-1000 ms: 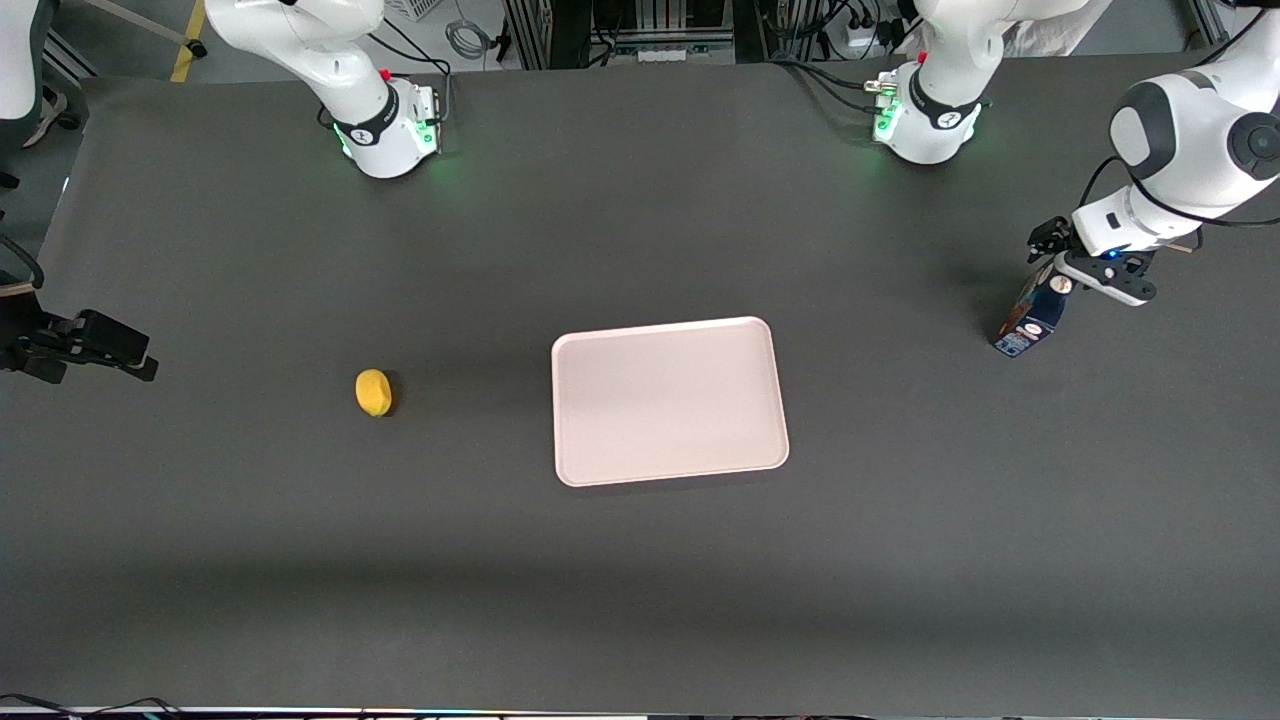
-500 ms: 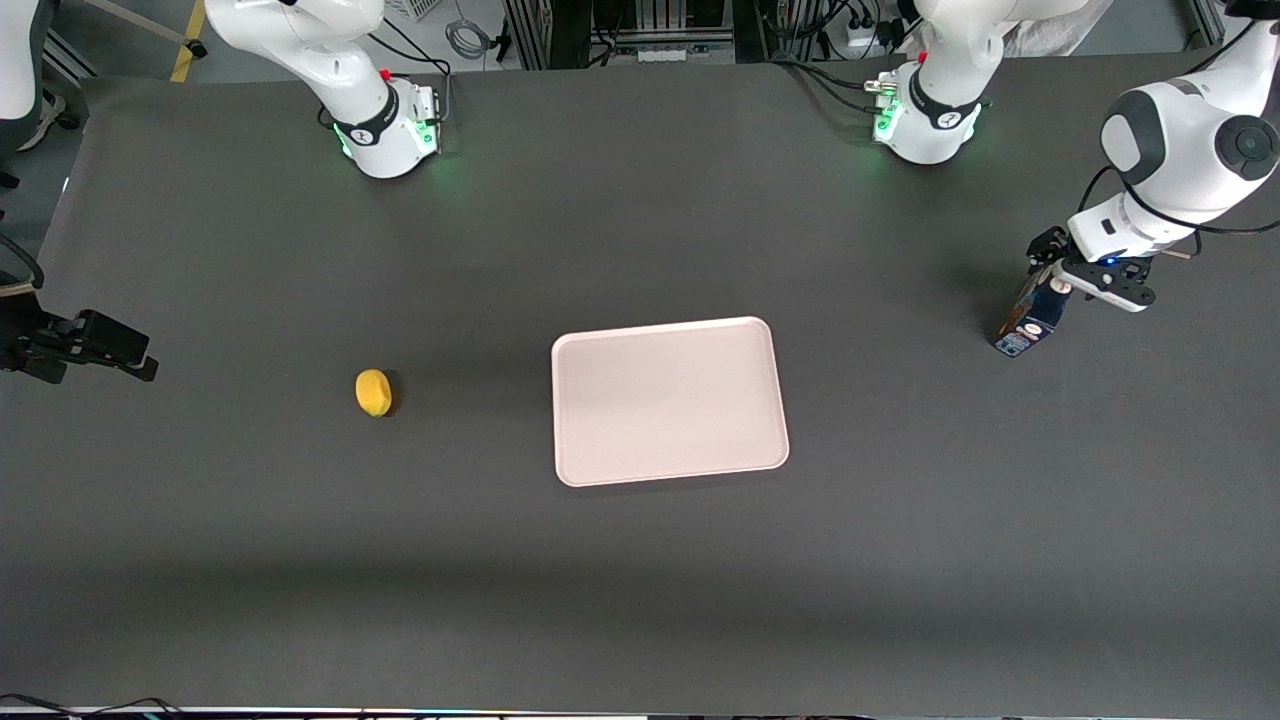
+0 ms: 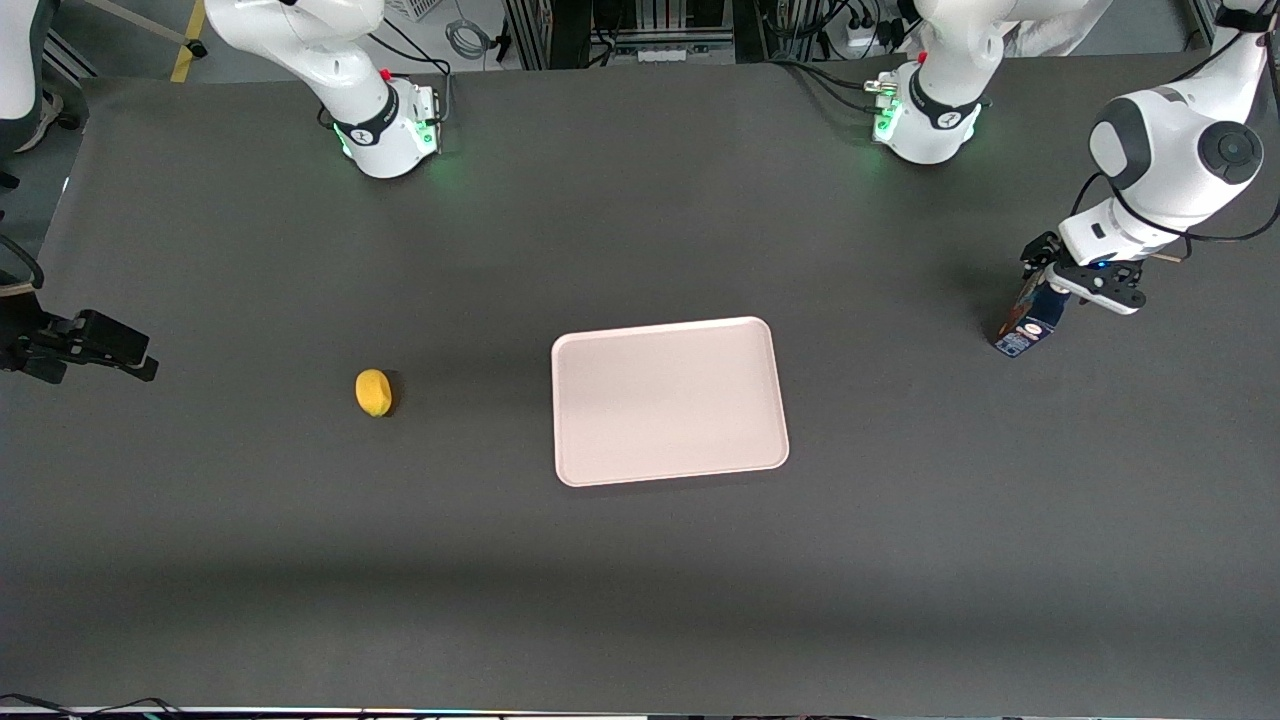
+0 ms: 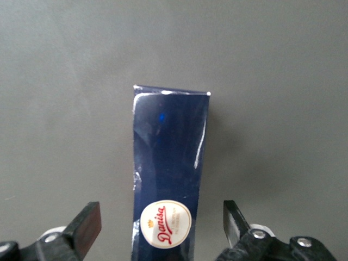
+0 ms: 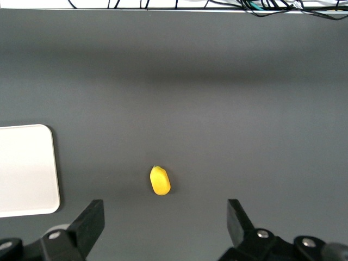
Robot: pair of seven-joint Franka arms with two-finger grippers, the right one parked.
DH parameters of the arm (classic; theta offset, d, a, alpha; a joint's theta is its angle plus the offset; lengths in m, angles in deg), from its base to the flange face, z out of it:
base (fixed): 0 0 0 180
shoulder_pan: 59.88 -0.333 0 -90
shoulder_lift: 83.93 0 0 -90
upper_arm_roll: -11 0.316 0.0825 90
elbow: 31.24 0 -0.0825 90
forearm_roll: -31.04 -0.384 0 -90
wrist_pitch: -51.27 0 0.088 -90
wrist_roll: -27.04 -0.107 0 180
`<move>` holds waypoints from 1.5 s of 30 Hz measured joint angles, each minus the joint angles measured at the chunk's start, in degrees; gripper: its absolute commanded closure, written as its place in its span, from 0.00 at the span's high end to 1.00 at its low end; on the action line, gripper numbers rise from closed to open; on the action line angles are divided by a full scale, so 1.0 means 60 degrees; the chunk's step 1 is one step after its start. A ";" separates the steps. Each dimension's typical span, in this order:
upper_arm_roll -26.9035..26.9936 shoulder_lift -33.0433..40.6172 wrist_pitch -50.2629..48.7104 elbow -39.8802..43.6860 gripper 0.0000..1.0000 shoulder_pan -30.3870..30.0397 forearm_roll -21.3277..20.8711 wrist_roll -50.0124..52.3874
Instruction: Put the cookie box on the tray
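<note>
Cookie box [image 3: 1030,318] on dark table [image 3: 640,580], straddled by spread gripper [image 4: 161,228].

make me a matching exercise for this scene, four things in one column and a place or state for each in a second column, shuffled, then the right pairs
Things:
1. cookie box
2. tray
3. yellow object
4. left arm's tool

Places or states:
A. lies on the table toward the parked arm's end
B. open, one finger on each side of the box
C. stands on the table toward the working arm's end
D. lies flat at the middle of the table with nothing on it

Right pairs: 1-C, 2-D, 3-A, 4-B
</note>
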 measured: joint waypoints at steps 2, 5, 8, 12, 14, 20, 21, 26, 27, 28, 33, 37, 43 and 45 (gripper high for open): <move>-0.0001 -0.0007 0.0007 -0.0033 1.00 0.0000 0.0000 0.0000; -0.0002 -0.0024 0.0075 -0.0071 1.00 0.0000 0.0000 0.0000; -0.0002 -0.0102 0.0274 -0.0097 1.00 0.0000 0.0000 0.0000; -0.0016 -0.0297 0.0603 -0.0106 1.00 0.0000 0.0000 0.0000; -0.0041 -0.0408 0.0785 -0.0110 1.00 0.0000 0.0000 0.0000; -0.0110 -0.0707 0.1196 -0.0122 1.00 0.0001 0.0001 0.0000; -0.0120 -0.0734 0.1219 -0.0124 1.00 0.0001 0.0001 0.0000; -0.0141 -0.0761 0.1229 -0.0142 0.78 0.0001 0.0001 0.0000; -0.0141 -0.0761 0.1229 -0.0146 0.70 0.0001 0.0001 0.0000; -0.0141 -0.0761 0.1229 -0.0151 0.64 0.0001 0.0002 0.0000; -0.0141 -0.0761 0.1233 -0.0203 0.38 0.0001 0.0002 0.0000; -0.0142 -0.0756 0.1237 -0.0217 0.20 0.0001 0.0002 0.0000; -0.0143 -0.0719 0.1227 -0.0221 0.08 0.0001 0.0003 0.0000; -0.0145 -0.0697 0.1207 -0.0221 0.08 0.0001 0.0003 0.0000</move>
